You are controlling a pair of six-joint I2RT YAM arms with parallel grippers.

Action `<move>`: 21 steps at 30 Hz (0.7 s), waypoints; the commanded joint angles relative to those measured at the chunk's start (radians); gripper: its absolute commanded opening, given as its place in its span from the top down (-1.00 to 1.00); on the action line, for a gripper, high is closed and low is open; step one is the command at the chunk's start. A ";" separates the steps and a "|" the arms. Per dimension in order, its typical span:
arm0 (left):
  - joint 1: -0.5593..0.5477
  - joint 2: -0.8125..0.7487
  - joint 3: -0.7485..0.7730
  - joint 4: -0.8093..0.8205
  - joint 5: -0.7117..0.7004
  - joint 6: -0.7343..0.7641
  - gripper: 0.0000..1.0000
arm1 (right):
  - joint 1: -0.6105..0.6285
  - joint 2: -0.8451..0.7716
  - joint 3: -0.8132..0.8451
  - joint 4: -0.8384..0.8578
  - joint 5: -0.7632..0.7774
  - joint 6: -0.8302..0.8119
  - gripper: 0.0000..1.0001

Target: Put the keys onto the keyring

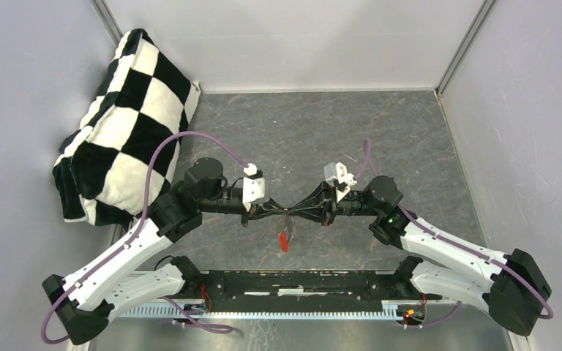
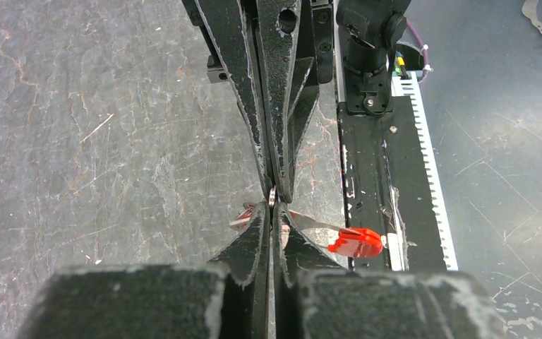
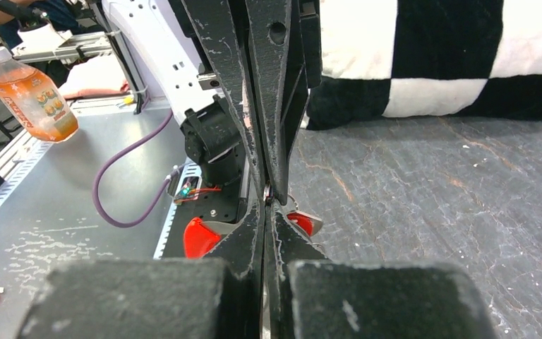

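Top external — left hand [image 1: 279, 213] and right hand [image 1: 296, 212], both tight on keyring [image 2: 272, 197].

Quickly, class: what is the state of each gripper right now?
Left gripper: closed, pinching the keyring.
Right gripper: closed on the same keyring, tip to tip.

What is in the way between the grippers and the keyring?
Nothing that shows. The left gripper and the right gripper meet tip to tip, both shut on the keyring, a thin sliver of metal between their tips. The red key dangles right beside them.
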State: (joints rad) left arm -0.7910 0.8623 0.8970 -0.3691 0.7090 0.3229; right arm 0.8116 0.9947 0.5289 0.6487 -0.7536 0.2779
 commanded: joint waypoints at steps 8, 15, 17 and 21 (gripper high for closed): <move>0.001 0.024 0.068 -0.127 0.053 0.113 0.96 | -0.004 0.016 0.311 -0.551 0.027 -0.340 0.36; 0.001 0.038 0.086 -0.132 0.021 0.125 0.96 | -0.002 0.123 0.507 -0.890 -0.061 -0.510 0.10; 0.001 0.039 0.083 -0.127 0.006 0.123 0.96 | 0.000 0.161 0.561 -0.992 -0.092 -0.558 0.08; 0.001 0.041 0.080 -0.112 -0.019 0.117 0.96 | 0.013 0.174 0.587 -1.031 -0.079 -0.574 0.22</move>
State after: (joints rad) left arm -0.7914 0.9047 0.9356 -0.5182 0.7074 0.4072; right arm 0.8124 1.1637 1.0676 -0.2420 -0.8066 -0.2203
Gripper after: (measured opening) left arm 0.033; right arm 0.426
